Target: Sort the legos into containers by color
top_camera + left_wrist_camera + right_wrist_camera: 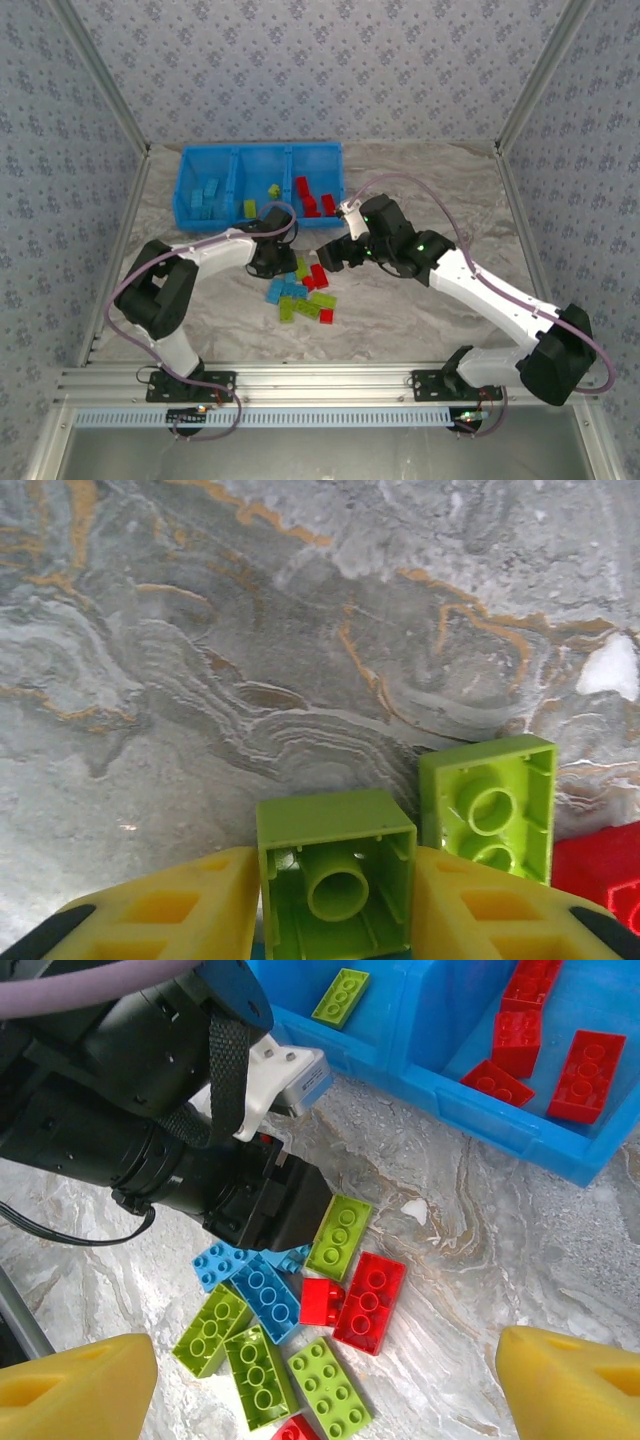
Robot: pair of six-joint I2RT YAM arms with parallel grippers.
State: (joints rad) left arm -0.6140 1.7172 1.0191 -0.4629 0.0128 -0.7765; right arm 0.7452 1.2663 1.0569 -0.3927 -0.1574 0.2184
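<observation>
Left gripper [335,905] jaws stand narrow, pads [190,910] against two opposite sides of a square lime green brick [335,830], hollow side toward the wrist. Brick sits at the far edge of the pile [300,295], mid-worktop [420,190]. Middle bin [262,150], holding green bricks [250,208], lies just beyond. Right gripper [320,1390] hangs wide, empty.

Lime lego [336,830] in left gripper [335,880]

Your tabletop [200,680] is grey marble-patterned, veined orange; the walls [300,60] carry a pale blue floral print. The three joined plastic bins [260,148] are bright blue. The small studded plastic bricks [368,1300] are lime green, red and light blue. The moulded fingers [160,915] are yellow, the arms [480,280] black and white.
</observation>
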